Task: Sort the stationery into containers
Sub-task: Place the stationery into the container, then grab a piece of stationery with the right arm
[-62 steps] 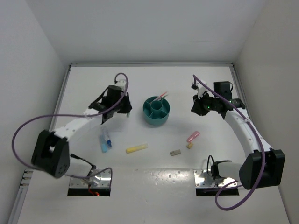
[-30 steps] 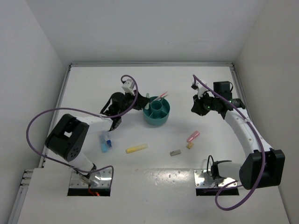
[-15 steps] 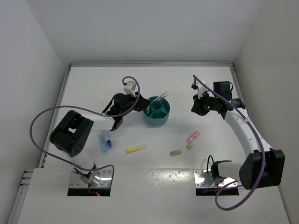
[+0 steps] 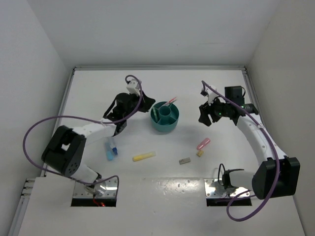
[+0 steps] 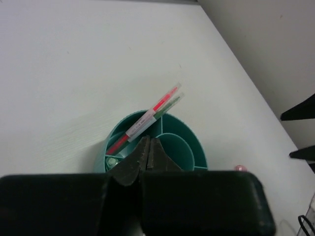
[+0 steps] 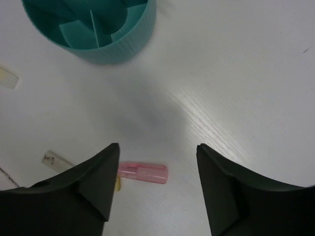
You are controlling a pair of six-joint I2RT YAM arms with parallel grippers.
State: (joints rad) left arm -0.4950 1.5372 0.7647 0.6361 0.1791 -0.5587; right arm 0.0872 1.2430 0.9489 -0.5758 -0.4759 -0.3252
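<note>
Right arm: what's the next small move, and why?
Likely lower the right gripper onto the pink marker: its jaws stand open and empty, and the marker lies below, between them, outside the teal organiser.

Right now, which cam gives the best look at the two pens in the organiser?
Left wrist: pink pen and green pen lean out of the teal organiser, close and distinct. Top external shows them as tiny slivers over the rim. Right wrist shows only part of the organiser, no pens.
</note>
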